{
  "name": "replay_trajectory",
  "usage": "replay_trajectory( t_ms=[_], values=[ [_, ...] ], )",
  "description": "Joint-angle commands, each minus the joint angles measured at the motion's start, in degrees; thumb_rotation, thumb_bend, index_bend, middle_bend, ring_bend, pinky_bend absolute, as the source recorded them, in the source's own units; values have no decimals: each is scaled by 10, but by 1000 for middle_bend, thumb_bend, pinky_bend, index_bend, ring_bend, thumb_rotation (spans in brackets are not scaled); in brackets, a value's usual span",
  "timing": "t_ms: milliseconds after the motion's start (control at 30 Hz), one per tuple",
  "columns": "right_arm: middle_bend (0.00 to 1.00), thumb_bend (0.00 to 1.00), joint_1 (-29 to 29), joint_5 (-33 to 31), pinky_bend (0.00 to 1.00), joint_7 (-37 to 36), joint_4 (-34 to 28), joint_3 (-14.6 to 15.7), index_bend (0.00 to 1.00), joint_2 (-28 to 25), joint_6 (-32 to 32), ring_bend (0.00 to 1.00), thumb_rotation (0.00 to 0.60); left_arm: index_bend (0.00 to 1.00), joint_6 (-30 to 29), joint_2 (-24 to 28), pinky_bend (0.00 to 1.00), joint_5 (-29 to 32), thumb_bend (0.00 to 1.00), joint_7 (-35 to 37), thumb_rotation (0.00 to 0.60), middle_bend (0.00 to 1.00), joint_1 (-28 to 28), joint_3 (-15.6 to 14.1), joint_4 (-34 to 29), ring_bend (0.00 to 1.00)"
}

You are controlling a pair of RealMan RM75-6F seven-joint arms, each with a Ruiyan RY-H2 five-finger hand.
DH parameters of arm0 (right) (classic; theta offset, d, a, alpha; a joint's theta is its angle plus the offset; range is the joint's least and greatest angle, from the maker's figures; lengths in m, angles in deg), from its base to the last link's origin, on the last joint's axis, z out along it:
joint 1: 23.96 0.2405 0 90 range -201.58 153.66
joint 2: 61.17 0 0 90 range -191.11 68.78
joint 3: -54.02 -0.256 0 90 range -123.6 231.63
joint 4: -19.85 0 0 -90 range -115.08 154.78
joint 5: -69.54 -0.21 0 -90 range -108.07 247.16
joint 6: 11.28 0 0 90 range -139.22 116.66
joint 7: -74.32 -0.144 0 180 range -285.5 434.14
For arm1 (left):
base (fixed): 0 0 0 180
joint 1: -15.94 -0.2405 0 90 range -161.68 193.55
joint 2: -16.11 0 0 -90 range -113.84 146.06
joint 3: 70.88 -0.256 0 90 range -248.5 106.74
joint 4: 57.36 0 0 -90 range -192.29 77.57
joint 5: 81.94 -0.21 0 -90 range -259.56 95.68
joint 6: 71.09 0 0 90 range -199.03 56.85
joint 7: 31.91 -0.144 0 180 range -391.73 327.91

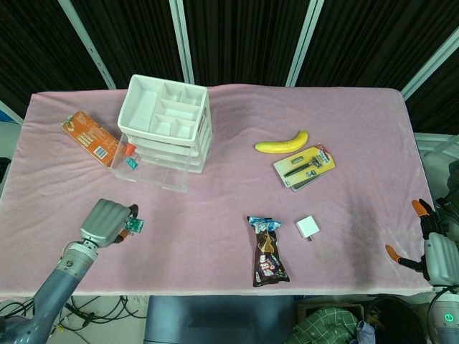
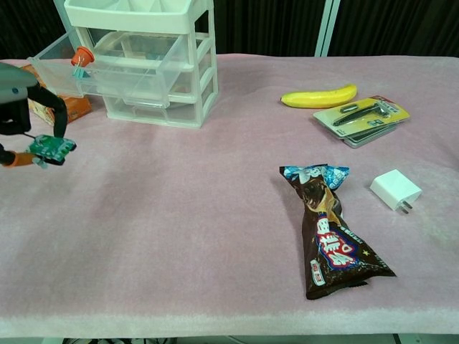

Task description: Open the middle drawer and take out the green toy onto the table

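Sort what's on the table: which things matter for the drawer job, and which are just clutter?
Job: drawer unit, open middle drawer, green toy held in left hand.

Lying about: orange box, banana, razor pack, white charger, snack bag.

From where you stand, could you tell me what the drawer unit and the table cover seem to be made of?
Drawer unit: likely hard plastic, with a white opaque frame and clear glossy drawers you can see through. Table cover: probably soft pink fabric, matte and slightly fuzzy, with gentle wrinkles.
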Motion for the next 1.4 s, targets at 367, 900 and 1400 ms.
replay_trajectory(
  t_ms=[367, 900, 1400],
  values=[
    [0, 120, -1, 0, 137, -2, 0, -1, 38, 0, -2, 0, 600, 468, 20, -127, 1000, 33, 295, -40, 600, 1000, -10, 8, 139, 1000],
    [0, 120, -1, 2, 137, -2, -1, 0, 38, 0, -2, 0, 600, 364, 25, -157, 1000, 51, 166, -64, 600, 1000, -16, 12, 169, 1000],
    [0, 120, 0, 6, 136, 12, 6, 3, 36, 1, -1, 0, 600, 0, -121, -61, 438, -140, 100, 51, 600, 234, -102, -29, 86, 319]
  ],
)
